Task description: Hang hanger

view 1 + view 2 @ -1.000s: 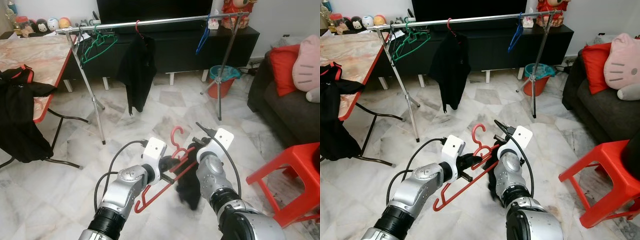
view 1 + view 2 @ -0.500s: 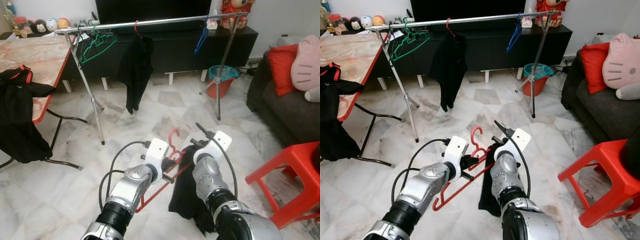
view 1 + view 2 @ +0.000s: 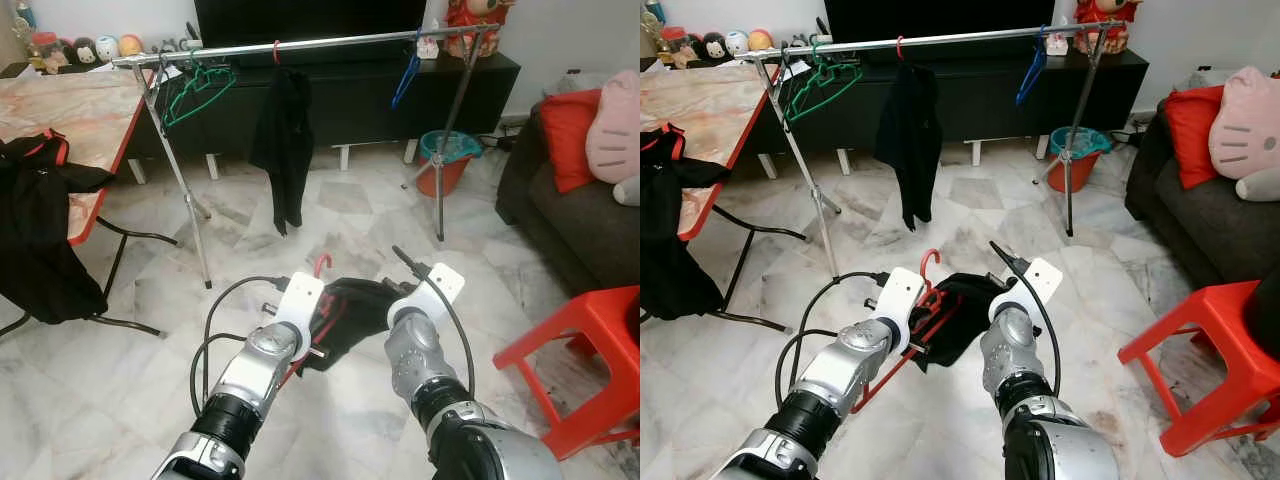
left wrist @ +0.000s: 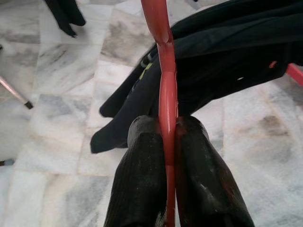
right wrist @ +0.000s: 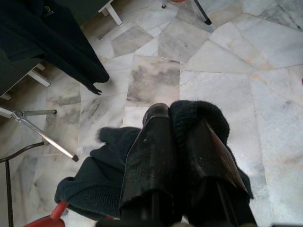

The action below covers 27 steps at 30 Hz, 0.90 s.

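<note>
The left gripper (image 4: 168, 137) has its jaws pinched tight on the red hanger (image 4: 166, 94), held low above the marble floor (image 3: 100, 380); the right gripper (image 5: 177, 137) has its jaws clamped on a fold of the black garment (image 3: 350, 305) draped over that hanger; the cloth hides only part of the hanger's frame; the clothes rail (image 3: 330, 42) stands well apart beyond.
</note>
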{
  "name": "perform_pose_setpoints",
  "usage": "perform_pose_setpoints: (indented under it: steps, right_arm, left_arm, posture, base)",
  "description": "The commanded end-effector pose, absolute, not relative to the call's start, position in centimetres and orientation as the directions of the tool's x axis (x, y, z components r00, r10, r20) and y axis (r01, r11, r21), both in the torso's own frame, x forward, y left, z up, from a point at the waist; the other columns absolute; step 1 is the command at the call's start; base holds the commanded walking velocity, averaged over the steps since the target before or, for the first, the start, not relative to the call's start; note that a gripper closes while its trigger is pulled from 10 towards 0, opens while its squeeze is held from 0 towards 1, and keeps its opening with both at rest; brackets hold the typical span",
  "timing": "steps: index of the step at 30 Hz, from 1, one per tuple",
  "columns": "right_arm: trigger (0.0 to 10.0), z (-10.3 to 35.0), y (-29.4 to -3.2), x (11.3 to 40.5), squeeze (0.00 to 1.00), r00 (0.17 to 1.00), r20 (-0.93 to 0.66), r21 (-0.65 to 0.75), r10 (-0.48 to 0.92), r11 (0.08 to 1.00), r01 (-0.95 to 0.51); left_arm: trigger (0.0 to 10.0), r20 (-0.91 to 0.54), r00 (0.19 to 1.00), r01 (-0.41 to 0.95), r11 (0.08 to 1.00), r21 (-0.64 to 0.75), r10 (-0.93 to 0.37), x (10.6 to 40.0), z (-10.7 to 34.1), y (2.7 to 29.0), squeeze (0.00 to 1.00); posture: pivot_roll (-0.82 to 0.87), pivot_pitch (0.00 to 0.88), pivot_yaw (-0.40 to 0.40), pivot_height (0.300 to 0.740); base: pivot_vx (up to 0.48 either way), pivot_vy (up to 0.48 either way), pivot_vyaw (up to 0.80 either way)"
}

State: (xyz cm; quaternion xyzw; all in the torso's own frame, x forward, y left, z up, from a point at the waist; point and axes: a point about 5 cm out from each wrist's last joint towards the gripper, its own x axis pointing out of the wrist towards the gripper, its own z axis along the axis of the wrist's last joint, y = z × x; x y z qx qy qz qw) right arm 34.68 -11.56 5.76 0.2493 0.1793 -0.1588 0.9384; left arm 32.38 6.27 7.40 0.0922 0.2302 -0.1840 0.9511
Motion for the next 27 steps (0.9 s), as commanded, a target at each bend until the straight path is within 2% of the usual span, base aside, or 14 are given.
perform_pose_setpoints:
  steps: [1,5,8,13,18,27]
  right_arm:
    - [10.0,6.5,-12.1,35.1,0.0,0.891,-0.387,0.425,-0.238,0.811,0.402]
    - [10.0,6.4,-11.9,35.1,0.0,0.894,-0.39,0.431,-0.22,0.814,0.389]
    - [10.0,6.4,-11.3,35.1,0.0,0.904,-0.389,0.446,-0.178,0.822,0.354]
    - [10.0,6.4,-10.5,35.1,0.0,0.909,-0.393,0.455,-0.14,0.829,0.324]
    - [10.0,6.4,-10.4,35.1,0.0,0.912,-0.391,0.457,-0.126,0.833,0.311]
    - [10.0,6.4,-11.0,35.2,0.0,0.911,-0.39,0.437,-0.137,0.843,0.313]
  left_arm:
    - [10.0,-0.458,0.844,0.373,0.919,0.125,-0.28,32.9,7.9,6.5,0.0]
    - [10.0,-0.429,0.852,0.378,0.919,0.107,-0.301,33.0,8.3,6.2,0.0]
    - [10.0,-0.365,0.839,0.447,0.893,0.039,-0.404,32.8,9.1,4.8,0.0]
    - [10.0,-0.333,0.752,0.567,0.816,-0.115,-0.569,31.7,9.3,2.6,0.0]
    - [10.0,-0.3,0.691,0.621,0.753,-0.219,-0.658,30.8,9.5,1.7,0.0]
    - [10.0,-0.384,0.618,0.698,0.704,-0.134,-0.686,29.9,8.4,2.2,0.0]
  posture:
    - [-0.06,0.0,-0.008,0.732]
    - [-0.06,0.0,-0.009,0.732]
    - [-0.06,0.0,-0.009,0.732]
    - [-0.06,0.0,-0.007,0.732]
    - [-0.06,0.0,-0.005,0.732]
    - [-0.06,0.0,-0.005,0.732]
  base:
    - [0.0,0.0,0.0]
    - [0.0,0.0,0.0]
    - [0.0,0.0,0.0]
    - [0.0,0.0,0.0]
    - [0.0,0.0,0.0]
    - [0.0,0.0,0.0]
